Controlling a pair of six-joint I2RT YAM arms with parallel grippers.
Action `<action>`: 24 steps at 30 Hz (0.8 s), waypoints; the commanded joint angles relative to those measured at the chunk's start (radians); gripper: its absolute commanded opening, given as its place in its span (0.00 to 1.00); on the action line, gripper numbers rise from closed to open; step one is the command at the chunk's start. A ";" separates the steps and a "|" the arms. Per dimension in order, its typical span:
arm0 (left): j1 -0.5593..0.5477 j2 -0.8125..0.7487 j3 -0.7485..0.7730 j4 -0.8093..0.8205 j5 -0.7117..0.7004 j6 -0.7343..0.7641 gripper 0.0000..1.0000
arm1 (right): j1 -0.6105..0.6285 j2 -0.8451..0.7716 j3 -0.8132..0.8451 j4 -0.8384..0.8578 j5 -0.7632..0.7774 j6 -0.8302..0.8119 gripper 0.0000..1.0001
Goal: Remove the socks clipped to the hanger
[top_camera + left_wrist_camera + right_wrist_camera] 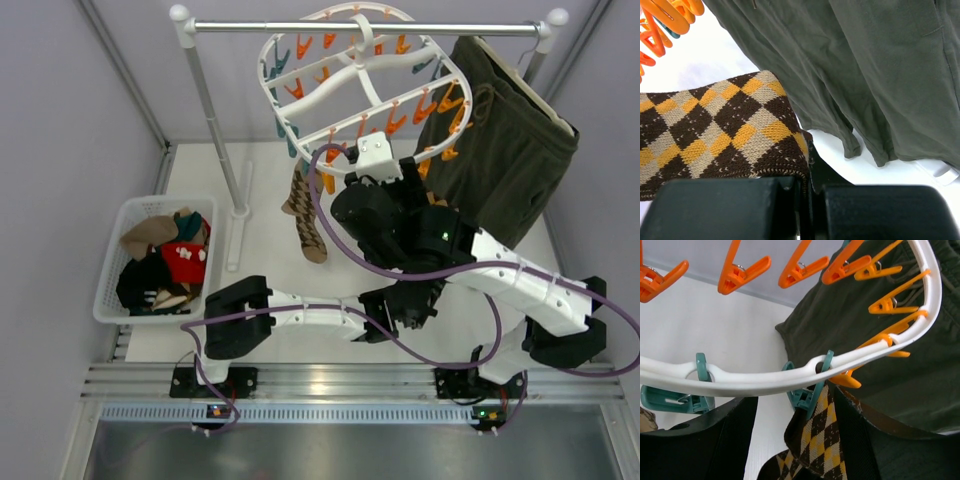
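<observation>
The round white hanger (pixel 352 66) hangs from the rail, with its rim close in the right wrist view (pixel 765 380). A teal clip (pixel 812 390) on that rim grips a brown-tan argyle sock (pixel 822 440). My right gripper (pixel 795 405) is open, with one finger on each side of that clip and the sock top; it also shows in the top view (pixel 373 158). My left gripper (pixel 810 187) is shut on the lower end of an argyle sock (pixel 715 130) and is mostly hidden under the right arm in the top view (pixel 400 300). Another argyle sock (pixel 305 215) hangs at the hanger's left.
Dark olive-green shorts (pixel 500 140) hang right of the hanger, close behind both grippers (pixel 865 75). A white basket (pixel 110 275) at the left holds several loose socks (pixel 175 255). The white-and-steel rail (pixel 360 28) stands on a post (pixel 215 120).
</observation>
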 commanded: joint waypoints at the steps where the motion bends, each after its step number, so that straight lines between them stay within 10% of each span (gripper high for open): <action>1: -0.002 -0.004 0.041 0.045 0.020 -0.018 0.00 | -0.012 -0.051 -0.054 0.211 0.066 -0.094 0.59; 14: -0.002 -0.016 0.026 0.045 0.039 -0.047 0.00 | -0.048 -0.106 -0.199 0.461 0.098 -0.271 0.47; 24: -0.001 -0.018 -0.006 0.044 0.039 -0.090 0.00 | -0.050 -0.086 -0.190 0.489 0.098 -0.306 0.13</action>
